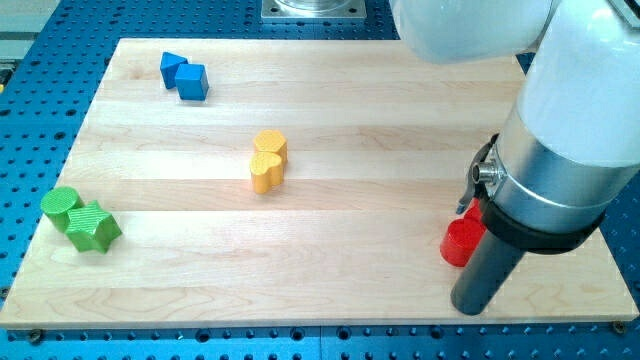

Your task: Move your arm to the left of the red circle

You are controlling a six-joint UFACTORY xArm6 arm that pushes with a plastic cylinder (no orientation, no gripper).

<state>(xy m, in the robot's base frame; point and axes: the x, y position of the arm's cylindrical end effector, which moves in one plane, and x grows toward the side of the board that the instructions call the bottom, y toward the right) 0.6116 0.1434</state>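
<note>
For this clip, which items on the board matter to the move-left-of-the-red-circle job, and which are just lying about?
In the job:
- red circle, partly hidden behind the rod
- my tip, just to the view's right of it and lower

Lying about:
- blue blocks, the view's top left
- yellow blocks, centre
- green blocks, the view's left

The pale wooden board (340, 150) looked smooth, with a fine straight grain running across joined planks and a faint satin sheen. Around it, the blue metal table (40, 130) was matt and dotted with rows of small holes. The red cylinder block (460, 242), the two yellow blocks (267, 160), the two blue blocks (184, 76) and the two green blocks (80, 218) all looked like plastic, with fine ridges on the green ones' sides. The arm's white plastic shell (590, 80) was glossy; below it sat a brushed silver metal collar (560, 190) and the dark matt rod with my tip (474, 306).
</note>
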